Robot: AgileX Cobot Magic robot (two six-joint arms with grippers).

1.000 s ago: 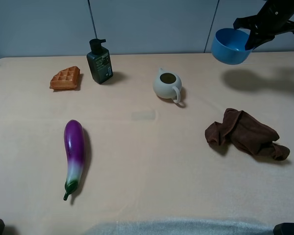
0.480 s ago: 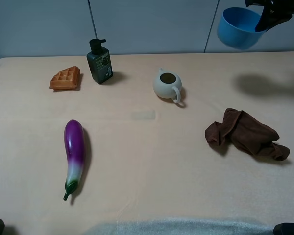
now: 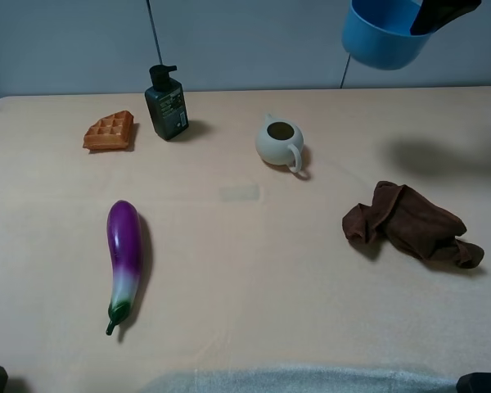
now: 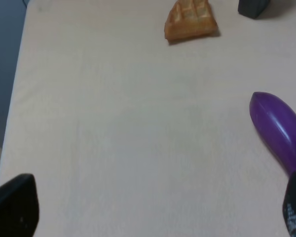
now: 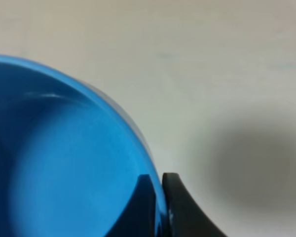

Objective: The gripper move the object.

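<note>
The bright-blue bowl (image 3: 383, 37) hangs high in the air above the table's far right, near the top edge of the exterior view. My right gripper (image 3: 439, 13) is shut on its rim, mostly cut off by the frame. In the right wrist view the bowl (image 5: 64, 163) fills the left side, with my right gripper (image 5: 160, 197) pinching the rim, one finger inside and one outside. My left gripper (image 4: 153, 212) is open and empty over bare table, only its two fingertips (image 4: 12, 205) showing.
On the table are a cream teapot (image 3: 280, 143), a crumpled brown cloth (image 3: 409, 223), a purple eggplant (image 3: 124, 258), a waffle (image 3: 110, 131) and a dark pump bottle (image 3: 166, 104). The left wrist view shows the eggplant (image 4: 276, 128) and the waffle (image 4: 191, 22).
My right gripper has raised the blue bowl higher and carried it a little to the left. Nothing else on the table has moved.
</note>
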